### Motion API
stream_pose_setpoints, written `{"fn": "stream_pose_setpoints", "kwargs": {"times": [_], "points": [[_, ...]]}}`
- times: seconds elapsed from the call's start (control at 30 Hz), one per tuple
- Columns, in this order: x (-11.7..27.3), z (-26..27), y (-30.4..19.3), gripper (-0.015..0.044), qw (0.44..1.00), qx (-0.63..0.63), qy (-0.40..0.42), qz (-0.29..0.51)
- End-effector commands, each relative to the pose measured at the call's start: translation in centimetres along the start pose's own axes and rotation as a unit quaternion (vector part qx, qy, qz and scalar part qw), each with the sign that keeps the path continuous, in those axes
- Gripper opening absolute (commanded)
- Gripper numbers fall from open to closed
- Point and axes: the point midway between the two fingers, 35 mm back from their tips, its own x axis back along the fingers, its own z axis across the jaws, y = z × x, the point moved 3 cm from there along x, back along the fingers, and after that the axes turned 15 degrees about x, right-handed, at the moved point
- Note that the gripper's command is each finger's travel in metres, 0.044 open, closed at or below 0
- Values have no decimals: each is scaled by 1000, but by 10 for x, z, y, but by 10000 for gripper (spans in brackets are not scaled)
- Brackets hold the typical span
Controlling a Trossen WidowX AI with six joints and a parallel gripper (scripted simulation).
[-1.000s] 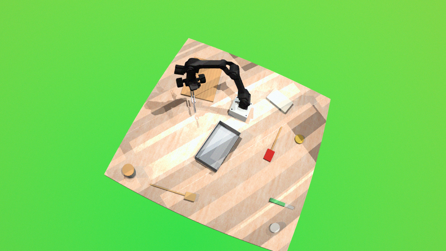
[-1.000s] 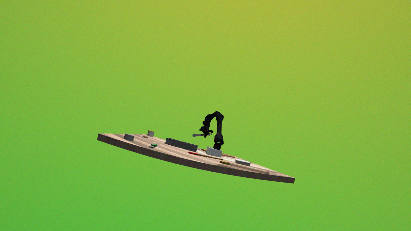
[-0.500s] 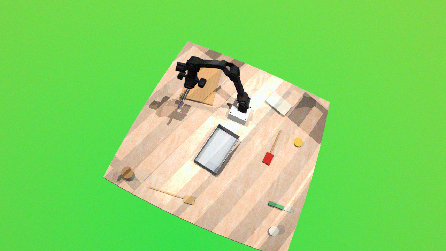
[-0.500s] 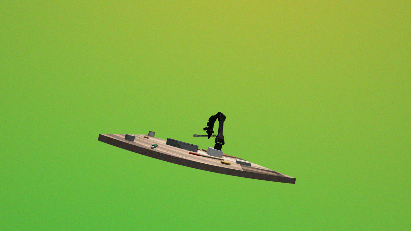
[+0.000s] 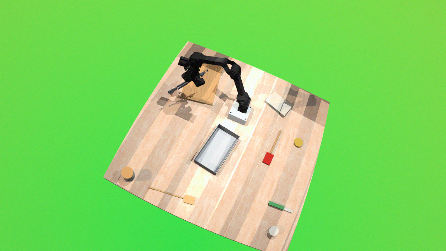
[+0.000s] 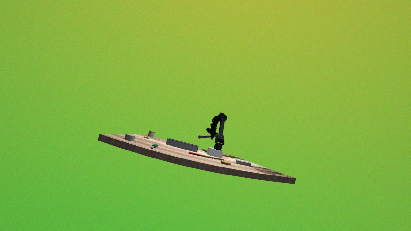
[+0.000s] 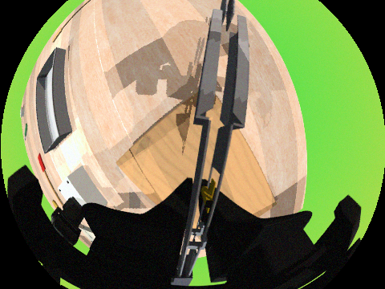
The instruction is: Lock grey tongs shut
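My gripper [image 5: 193, 79] [image 6: 212, 137] [image 7: 195, 183] is shut on the grey tongs [image 5: 181, 84] [image 6: 204, 136] [image 7: 208, 80]. It points down and holds them above the wooden board [image 5: 202, 93] [image 7: 156, 160]. In the exterior view the tongs lie nearly level. Their two arms are close together at the fingers, with a narrow gap between their broad ends in the wrist view. One end juts out past the board's edge in the top view. Whether the hinge is locked cannot be seen. The roasting tin [image 5: 205, 167] [image 6: 181, 145] [image 7: 61, 96] holds nothing visible.
The white robot base [image 5: 238, 116] stands between board and tin. A pale block [image 5: 276, 101], a red spatula [image 5: 268, 158] and a yellow disc [image 5: 298, 142] lie to the right. A wooden spatula [image 5: 189, 199], a green-handled tool [image 5: 276, 205] and two cylinders [image 5: 127, 172] [image 5: 273, 230] are farther off.
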Motion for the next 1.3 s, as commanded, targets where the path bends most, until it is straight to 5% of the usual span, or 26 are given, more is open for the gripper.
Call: {"fn": "stream_pose_setpoints", "kwargs": {"times": [0.0,0.6,1.27], "points": [[2,-4,-10,-150,996,-87,-2,-4],[1,-16,-54,-150,896,-443,0,-5],[0,-23,-103,-150,648,-762,3,-3]]}}
